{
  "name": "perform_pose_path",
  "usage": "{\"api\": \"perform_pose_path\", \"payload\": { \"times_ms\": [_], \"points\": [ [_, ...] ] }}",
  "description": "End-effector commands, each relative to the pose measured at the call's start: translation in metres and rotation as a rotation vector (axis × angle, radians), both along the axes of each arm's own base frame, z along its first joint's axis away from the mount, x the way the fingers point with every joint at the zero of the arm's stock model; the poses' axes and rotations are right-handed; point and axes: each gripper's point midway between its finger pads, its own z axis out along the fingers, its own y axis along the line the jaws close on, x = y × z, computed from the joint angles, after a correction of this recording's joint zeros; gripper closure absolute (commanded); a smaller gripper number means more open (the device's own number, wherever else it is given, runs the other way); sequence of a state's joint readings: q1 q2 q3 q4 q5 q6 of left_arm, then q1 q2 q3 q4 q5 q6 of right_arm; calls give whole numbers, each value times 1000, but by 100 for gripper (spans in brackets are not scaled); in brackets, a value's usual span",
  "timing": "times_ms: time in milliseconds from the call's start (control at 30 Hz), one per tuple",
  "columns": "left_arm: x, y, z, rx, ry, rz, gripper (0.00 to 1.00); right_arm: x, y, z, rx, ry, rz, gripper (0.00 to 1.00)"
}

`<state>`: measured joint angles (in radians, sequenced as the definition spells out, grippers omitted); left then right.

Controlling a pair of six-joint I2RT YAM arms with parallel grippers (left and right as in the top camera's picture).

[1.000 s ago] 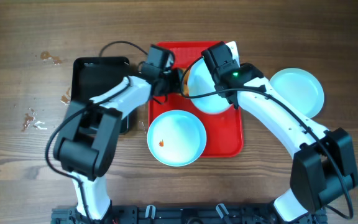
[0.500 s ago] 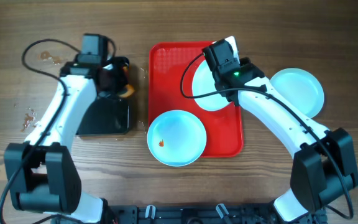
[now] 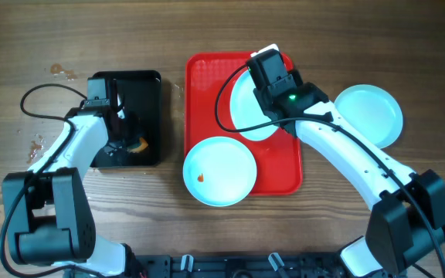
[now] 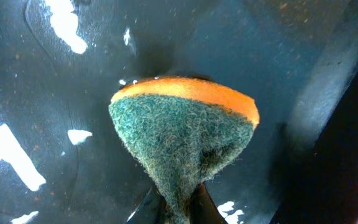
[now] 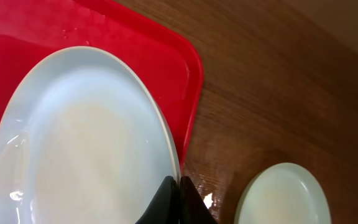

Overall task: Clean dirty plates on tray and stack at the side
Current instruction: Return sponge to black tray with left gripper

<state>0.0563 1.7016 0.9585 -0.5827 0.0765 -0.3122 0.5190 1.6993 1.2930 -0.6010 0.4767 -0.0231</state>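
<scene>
The red tray lies mid-table. A pale blue plate with an orange-red smear rests on its front edge. My right gripper is shut on the right rim of a second plate, held tilted over the tray's back half. The right wrist view shows this plate looking clean, with the fingers pinching its rim. A third plate sits on the wood to the right. My left gripper is shut on a green-and-orange sponge over the black tray.
The glossy black tray, wet in the left wrist view, lies left of the red tray. Small spills and crumbs mark the wood at far left. The right wrist view shows the tray's corner and the third plate.
My left arm has swung the sponge away from the held plate, leftward to the black tray, then down over its front. My right gripper has kept its hold on the plate.
</scene>
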Motion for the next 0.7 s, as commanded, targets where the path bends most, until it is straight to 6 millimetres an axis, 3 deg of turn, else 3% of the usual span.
{"api": "perform_pose_path", "payload": {
  "times_ms": [0, 133, 233, 300, 467, 600, 667],
  "points": [
    [4, -3, 0, -8, -18, -29, 87, 1, 5, -2, 137, 25, -36, 96],
    [4, -3, 0, -9, -18, -29, 83, 4, -9, -39, 230, 148, -99, 96],
    [4, -3, 0, -9, -18, -29, 82, 3, -7, -58, 299, 223, -90, 96],
    [4, -3, 0, -9, -18, -26, 72, 2, -3, -70, 329, 265, -83, 94],
    [4, -3, 0, -9, -18, -26, 56, -5, -3, -107, 326, 357, -122, 67],
    [4, -3, 0, -10, -18, -26, 43, -8, -3, -127, 327, 396, -153, 65],
    [4, -3, 0, -9, -18, -26, 29, -8, -5, -131, 324, 403, -160, 64]
  ]
}}
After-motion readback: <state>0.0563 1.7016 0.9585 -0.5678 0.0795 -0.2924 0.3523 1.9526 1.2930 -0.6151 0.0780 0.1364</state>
